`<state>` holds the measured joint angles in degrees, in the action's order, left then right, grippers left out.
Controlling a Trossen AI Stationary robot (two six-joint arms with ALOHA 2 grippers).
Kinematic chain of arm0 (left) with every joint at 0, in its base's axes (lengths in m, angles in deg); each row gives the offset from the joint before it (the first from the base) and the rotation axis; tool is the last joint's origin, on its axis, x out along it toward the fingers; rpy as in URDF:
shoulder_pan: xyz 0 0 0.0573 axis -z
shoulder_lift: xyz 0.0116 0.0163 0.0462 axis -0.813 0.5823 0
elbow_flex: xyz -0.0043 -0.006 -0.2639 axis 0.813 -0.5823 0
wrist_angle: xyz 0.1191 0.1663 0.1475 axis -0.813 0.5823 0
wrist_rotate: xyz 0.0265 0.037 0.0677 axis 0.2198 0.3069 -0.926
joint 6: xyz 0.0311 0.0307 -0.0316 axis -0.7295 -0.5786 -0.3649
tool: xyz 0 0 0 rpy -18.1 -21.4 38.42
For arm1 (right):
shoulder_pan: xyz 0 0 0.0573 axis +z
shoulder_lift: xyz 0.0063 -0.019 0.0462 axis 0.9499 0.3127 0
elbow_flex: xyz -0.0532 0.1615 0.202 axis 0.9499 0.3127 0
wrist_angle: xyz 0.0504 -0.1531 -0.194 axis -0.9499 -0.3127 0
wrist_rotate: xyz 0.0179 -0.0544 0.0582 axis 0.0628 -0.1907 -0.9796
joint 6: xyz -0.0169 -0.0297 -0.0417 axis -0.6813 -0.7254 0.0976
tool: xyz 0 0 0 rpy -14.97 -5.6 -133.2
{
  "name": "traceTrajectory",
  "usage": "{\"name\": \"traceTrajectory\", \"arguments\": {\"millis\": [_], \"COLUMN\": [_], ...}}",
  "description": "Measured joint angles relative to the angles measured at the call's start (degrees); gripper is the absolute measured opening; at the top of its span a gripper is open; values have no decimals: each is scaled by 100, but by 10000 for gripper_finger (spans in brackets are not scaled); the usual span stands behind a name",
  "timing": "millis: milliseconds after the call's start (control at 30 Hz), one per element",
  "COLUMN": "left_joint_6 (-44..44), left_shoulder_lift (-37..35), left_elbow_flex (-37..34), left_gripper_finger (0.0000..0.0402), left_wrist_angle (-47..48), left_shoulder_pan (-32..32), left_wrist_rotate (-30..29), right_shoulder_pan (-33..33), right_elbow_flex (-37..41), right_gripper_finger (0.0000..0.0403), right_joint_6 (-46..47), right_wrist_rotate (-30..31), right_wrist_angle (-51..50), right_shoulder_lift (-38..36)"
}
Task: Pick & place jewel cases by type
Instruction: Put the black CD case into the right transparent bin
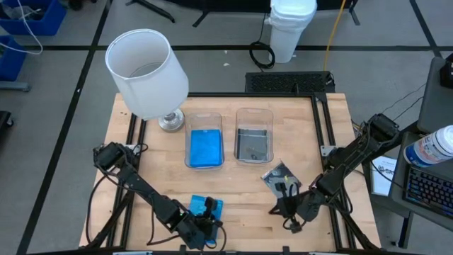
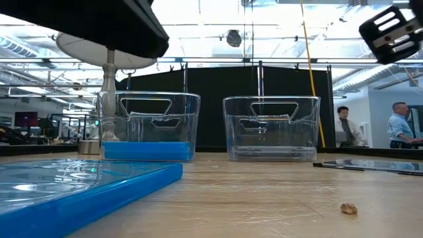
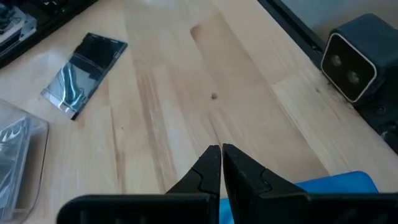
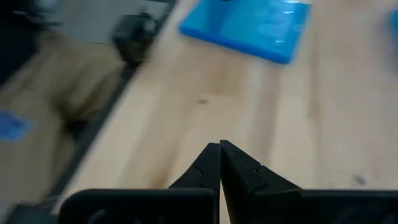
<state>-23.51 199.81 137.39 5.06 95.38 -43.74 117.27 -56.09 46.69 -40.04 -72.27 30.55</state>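
My left pincer [image 1: 205, 218] sits at the near-left edge of the wooden surface [image 1: 297, 113], fingers pressed together w/ nothing between them, hovering just over the loose bright blue flat square plastic jewel case [image 1: 207, 207] lying flat there; left wrist view shows a corner of that case just beside my closed tips. Further back, left of centre, the clear rectangular plastic tub w/ handle cut-outs [image 1: 204, 140] already holds blue cases on its floor. Beside it, a white-shaded lamp on a metal base [image 1: 147, 72] stands at the rear-left corner. Next along is the second clear rectangular plastic tub [image 1: 254, 134], which has something dark and smoky in the bottom, so it reads as the grey bin. Near-right of that tub lies the dark grey smoky translucent flat square jewel case [image 1: 281, 178], flat on the surface, apart from both tubs. My right pincer [image 1: 289, 210] hangs just near of that grey case, tips shut, empty. Step in hand, as I judge it: approach/pre-grasp on the two loose cases, blue for the left arm, grey for the right. Next move calls for spreading the fingers first, then getting one tip under or over an edge, since both cases are thin and lie flush. After that, lift and carry each to its matching tub.
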Motion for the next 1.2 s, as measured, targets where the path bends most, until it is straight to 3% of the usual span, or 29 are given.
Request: {"name": "traceTrajectory", "arguments": {"millis": [100,233,333,400,500,600,700,933,1200], "left_joint_6": [13,106,117,151,195,217,219,296,300], "left_shoulder_lift": [0,0,0,0,0,0,0,0,0], "left_elbow_flex": [0,0,0,0,0,0,0,0,0], "left_gripper_finger": [26,26,26,26,26,26,26,26,26], "left_wrist_angle": [6,7,8,6,5,4,3,-1,1], "left_shoulder_pan": [2,-19,-20,-20,-20,-20,-24,-24,-24], "left_wrist_rotate": [-5,-7,-10,-11,-10,-10,-10,-12,-12], "right_shoulder_pan": [2,-42,25,48,-109,-465,-953,-1620,-2049], "right_elbow_flex": [0,-2,-2,-2,-2,-2,-2,-2,-2], "right_gripper_finger": [0,0,0,0,0,0,0,0,0], "right_joint_6": [283,1157,1553,2285,3607,4814,5381,5242,5004], "right_wrist_rotate": [-113,873,1872,2434,2724,2456,1526,926,715], "right_wrist_angle": [205,-118,-996,-1732,-3048,-4280,-5083,-5354,-5542], "right_shoulder_lift": [-10,-322,-689,-983,-1340,-1421,-1262,-671,-211]}}
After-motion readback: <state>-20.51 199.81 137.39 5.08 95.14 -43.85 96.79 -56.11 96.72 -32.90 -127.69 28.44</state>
